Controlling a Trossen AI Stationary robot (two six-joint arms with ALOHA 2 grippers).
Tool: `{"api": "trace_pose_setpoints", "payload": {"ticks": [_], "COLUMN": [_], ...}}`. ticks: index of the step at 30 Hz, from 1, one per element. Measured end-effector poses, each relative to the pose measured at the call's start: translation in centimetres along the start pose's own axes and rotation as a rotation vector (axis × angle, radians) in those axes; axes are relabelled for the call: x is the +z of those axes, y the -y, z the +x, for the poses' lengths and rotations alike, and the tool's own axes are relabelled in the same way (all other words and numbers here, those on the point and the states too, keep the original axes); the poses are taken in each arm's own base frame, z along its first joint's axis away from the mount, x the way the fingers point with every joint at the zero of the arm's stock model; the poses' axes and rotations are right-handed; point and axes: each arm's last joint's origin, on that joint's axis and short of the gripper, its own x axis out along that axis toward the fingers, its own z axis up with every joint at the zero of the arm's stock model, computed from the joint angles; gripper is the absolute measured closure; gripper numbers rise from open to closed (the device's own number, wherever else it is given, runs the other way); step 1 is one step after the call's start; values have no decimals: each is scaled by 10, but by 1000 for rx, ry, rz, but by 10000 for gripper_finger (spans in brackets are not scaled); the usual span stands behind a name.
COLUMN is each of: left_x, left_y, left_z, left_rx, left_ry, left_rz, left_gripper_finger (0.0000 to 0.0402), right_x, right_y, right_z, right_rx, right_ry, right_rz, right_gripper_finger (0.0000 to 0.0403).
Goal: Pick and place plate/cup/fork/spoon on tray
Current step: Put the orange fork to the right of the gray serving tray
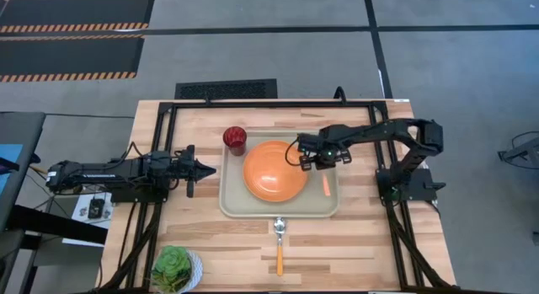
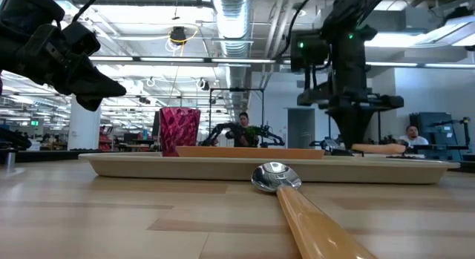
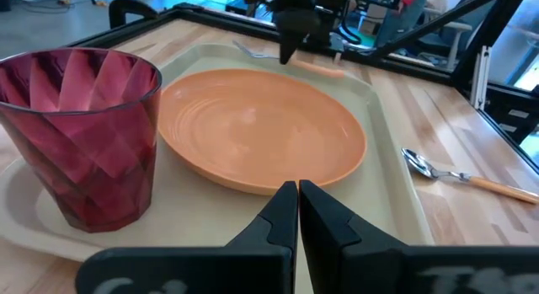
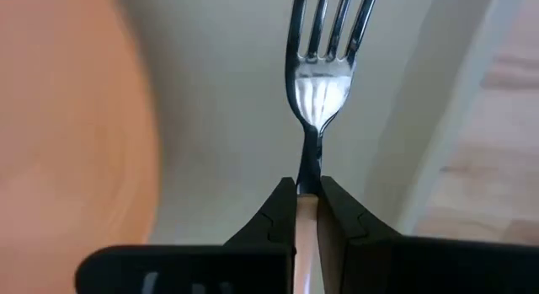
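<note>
Right end effector (image 1: 323, 159): seen over the tray's right side, just beside the plate's rim; its fingers are closed on the fork (image 4: 324, 54) at the neck where the orange handle begins, tines pointing ahead in the right wrist view.
Fork: held low over the tray floor between plate and raised rim; whether it already rests there cannot be told. The narrow free strip appears to have been chosen because the plate fills the tray's middle.
Tray (image 1: 232, 201): laid at the centre of the tabletop (image 1: 362, 235), long side across.
Plate (image 1: 274, 172): set flat inside the tray, taking up most of it.
Cup (image 1: 234, 140): stood upright in the tray's far left corner, just beside the plate, clear of the right arm's working side.
Spoon (image 1: 279, 239): left on the bare wood just outside the tray's near edge, bowl toward the tray, handle pointing away; judged the one item yet to be placed.
Left end effector (image 1: 202, 169): parked just left of the tray, fingers pressed together on nothing, aimed at the plate and kept out of the way.
Bowl of green leaves (image 1: 174, 269): at the near left of the tabletop, well apart.
</note>
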Motion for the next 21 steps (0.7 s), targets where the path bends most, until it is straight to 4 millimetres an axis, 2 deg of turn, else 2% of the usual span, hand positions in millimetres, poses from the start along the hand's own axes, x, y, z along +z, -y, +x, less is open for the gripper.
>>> {"api": "trace_pose_setpoints", "payload": {"ticks": [5,21], "left_x": [0,0], "left_y": [0,0], "left_z": [0,0], "left_rx": [-2,-10], "left_ry": [0,-1], "left_rz": [-1,-11], "left_gripper_finger": [401,401], "right_x": [9,11], "right_y": [5,14], "right_z": [4,25], "right_rx": [-31,-111], "right_ry": [-18,-53], "right_rz": [41,82], "right_gripper_finger": [371,370]}}
